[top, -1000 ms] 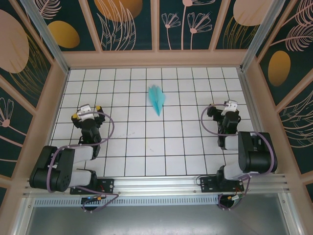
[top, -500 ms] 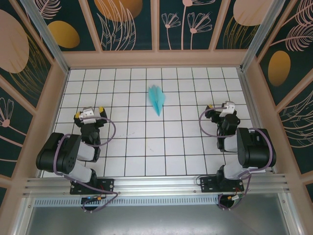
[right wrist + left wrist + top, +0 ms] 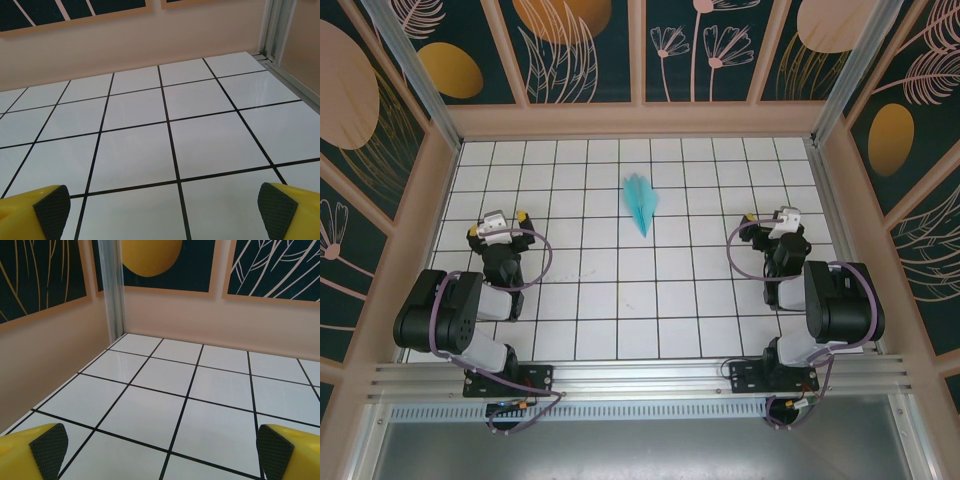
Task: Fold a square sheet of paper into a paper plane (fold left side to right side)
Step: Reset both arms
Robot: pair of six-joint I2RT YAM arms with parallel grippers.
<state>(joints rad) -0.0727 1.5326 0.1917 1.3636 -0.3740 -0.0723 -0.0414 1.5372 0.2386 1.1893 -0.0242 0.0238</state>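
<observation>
The paper plane (image 3: 640,203) lies flat on the white gridded table (image 3: 620,300), at the far middle of the floor, a slim light-turquoise dart with ridged creases, its point aimed toward the near edge and slightly to the right. Nothing touches it, and it sits well apart from both arms, roughly between them and farther out. The left gripper (image 3: 498,227) hangs over the left side of the table with its jaws spread wide and nothing between them. In the left wrist view its yellow fingers (image 3: 30,445) with dark ribbed pads sit at the two lower corners, with bare tiles between them and the far-left corner post (image 3: 111,287) ahead. The right gripper (image 3: 772,222) is over the right side, likewise wide open and holding nothing. In the right wrist view its fingers (image 3: 295,212) frame bare tiles that run to the far wall (image 3: 135,45). Panels with a leaf and flower pattern (image 3: 700,45) enclose the table on three sides.
</observation>
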